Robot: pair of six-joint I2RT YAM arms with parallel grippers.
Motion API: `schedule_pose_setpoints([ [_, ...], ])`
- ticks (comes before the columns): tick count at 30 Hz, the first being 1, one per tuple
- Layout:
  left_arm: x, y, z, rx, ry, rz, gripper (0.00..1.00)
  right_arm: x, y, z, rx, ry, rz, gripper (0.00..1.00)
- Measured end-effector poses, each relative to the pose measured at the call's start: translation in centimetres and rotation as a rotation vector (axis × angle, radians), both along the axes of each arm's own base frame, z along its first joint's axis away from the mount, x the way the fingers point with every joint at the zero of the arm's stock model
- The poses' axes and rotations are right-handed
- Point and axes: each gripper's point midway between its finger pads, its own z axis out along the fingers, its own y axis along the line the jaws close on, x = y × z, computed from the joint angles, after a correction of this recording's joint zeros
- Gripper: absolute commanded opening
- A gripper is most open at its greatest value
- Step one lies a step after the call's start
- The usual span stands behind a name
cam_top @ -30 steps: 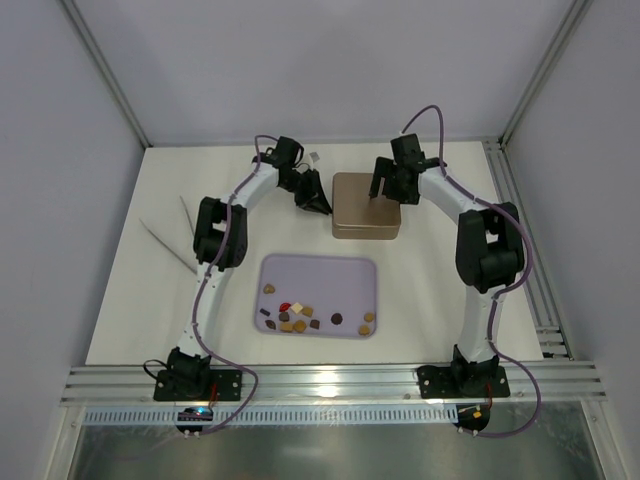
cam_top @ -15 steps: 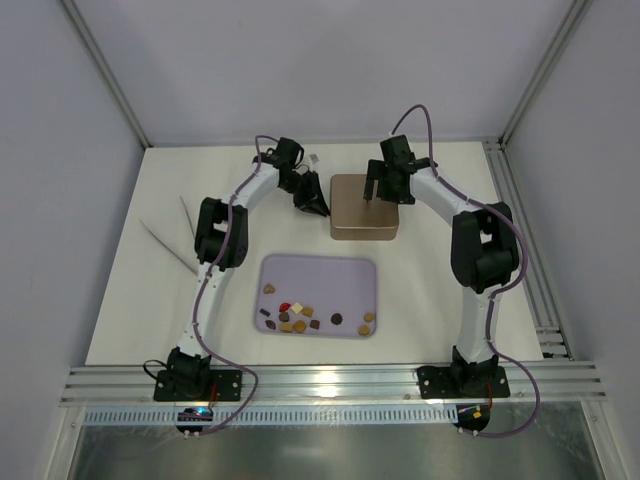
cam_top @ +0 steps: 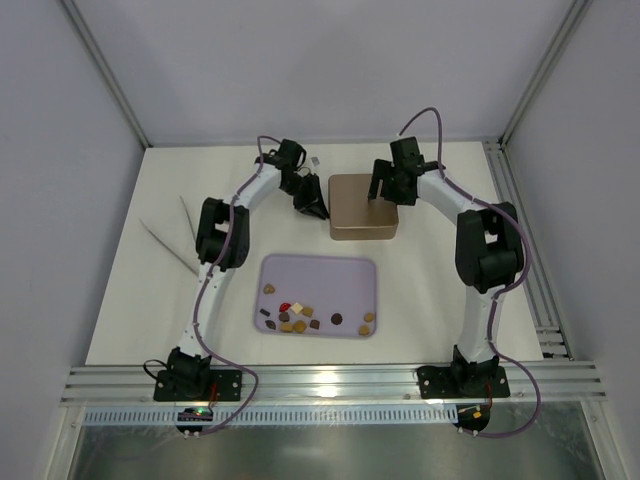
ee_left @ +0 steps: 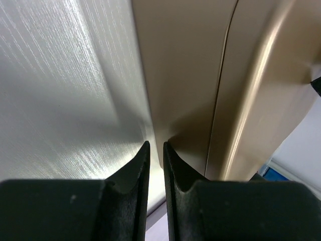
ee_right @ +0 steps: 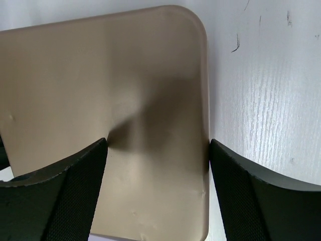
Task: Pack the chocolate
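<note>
The chocolate (cam_top: 300, 318) lies as several small dark, tan and cream pieces, one of them red, along the near part of the lavender tray (cam_top: 320, 272). Behind the tray stands a tan square box (cam_top: 355, 205) with its lid on. My right gripper (cam_top: 385, 195) stands open over the box's right part (ee_right: 100, 75). One finger is over the lid and the other at the right edge, midpoint (ee_right: 158, 141). My left gripper (cam_top: 318, 207) is shut to a thin slit (ee_left: 156, 145) at the foot of the box's left wall (ee_left: 185, 75). Nothing shows between its fingers.
Two thin pale sticks (cam_top: 165, 245) lie on the table at the left. A small white item (cam_top: 314, 158) sits behind the left gripper. An aluminium rail (cam_top: 520, 230) runs along the right edge, and walls close in the back and sides.
The box has slid slightly to the left. The right gripper shifted slightly left, then back. The left gripper has stayed beside the box.
</note>
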Motion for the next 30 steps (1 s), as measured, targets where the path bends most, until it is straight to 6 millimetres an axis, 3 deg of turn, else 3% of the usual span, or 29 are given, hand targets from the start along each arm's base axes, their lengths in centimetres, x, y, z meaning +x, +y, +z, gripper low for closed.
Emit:
schedule_pose_setpoints([
  [8,-0.4,0.5,-0.5,0.037,0.016,0.003,0.17,-0.3,0.1,-0.3,0.08,-0.036,-0.023,0.7],
  [15,-0.7,1.6,-0.6,0.108,0.026,0.006,0.2,-2.6,0.8,-0.6,0.171,-0.049,-0.033,0.61],
  [16,-0.7,1.8,-0.6,0.117,0.026,0.01,0.21,-3.0,0.9,-0.7,0.186,-0.051,-0.034,0.56],
  [30,1.4,4.2,-0.6,0.166,0.006,0.101,0.27,-6.3,2.9,-0.8,0.29,0.008,0.024,0.39],
])
